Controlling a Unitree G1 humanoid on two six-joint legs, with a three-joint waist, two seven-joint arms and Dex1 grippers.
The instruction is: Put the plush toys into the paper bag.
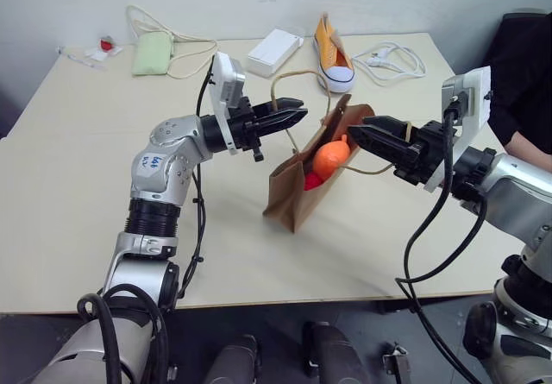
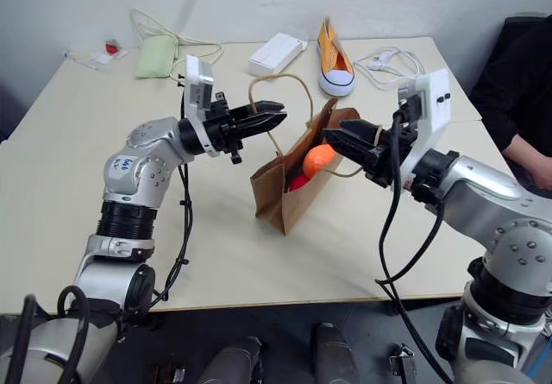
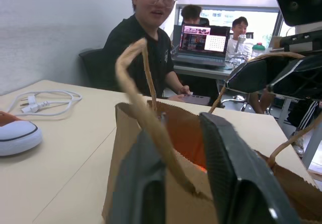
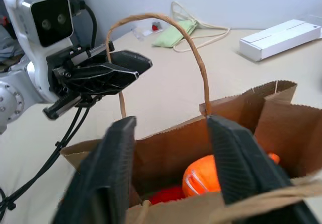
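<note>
Flanking bag [image 1: 289, 196], both tools gape: left [image 1: 293, 113], right [image 1: 360, 132]; right wrist reveals toys [image 4: 204, 179] inside.

You have two plush toys in view, an orange one [image 1: 331, 160] and a red one [image 1: 311, 180], both inside one paper bag [image 1: 287, 192] with two cord handles. On the table [image 1: 78, 185] you can count one orange sneaker [image 1: 332, 54], one white box [image 1: 274, 52], one pale green pouch [image 1: 153, 53] and one coiled white cable [image 1: 390, 60]. Two grippers, left [image 1: 290, 114] and right [image 1: 363, 132]. Three people sit in the left wrist view
</note>
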